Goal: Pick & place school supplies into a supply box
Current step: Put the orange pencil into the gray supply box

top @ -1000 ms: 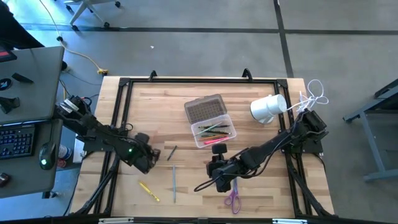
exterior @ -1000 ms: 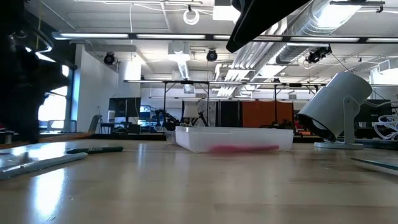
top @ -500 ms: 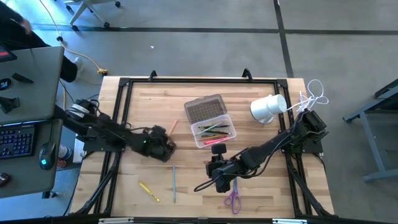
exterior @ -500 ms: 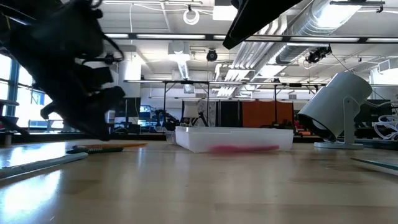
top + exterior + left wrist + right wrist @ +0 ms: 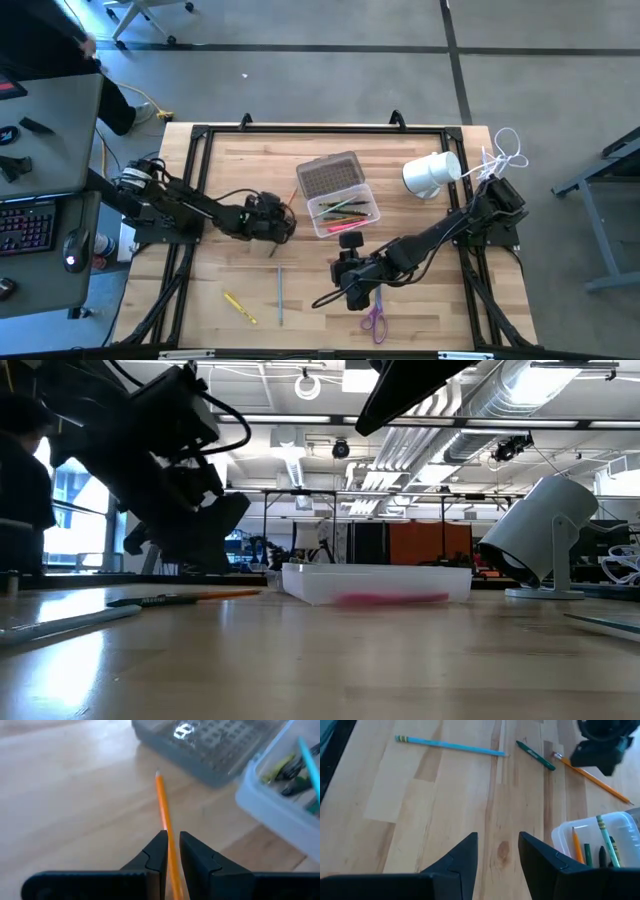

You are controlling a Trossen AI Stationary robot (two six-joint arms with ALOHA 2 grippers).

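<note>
Our left gripper (image 5: 171,845) hovers over 1 orange pencil (image 5: 162,800) just beside the supply box (image 5: 345,210), angled toward its open tray; our right gripper (image 5: 497,850) waits nearby, jaws apart, empty.

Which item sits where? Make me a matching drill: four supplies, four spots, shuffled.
Items:
1. orange pencil
2. scissors
3. yellow pencil
4. blue pencil

Spots:
A. farthest left of the four
B. at the left gripper, next to the box
C. between the yellow pencil and the right gripper
D. right beside the right gripper

Pairs: 1-B, 2-D, 3-A, 4-C
</note>
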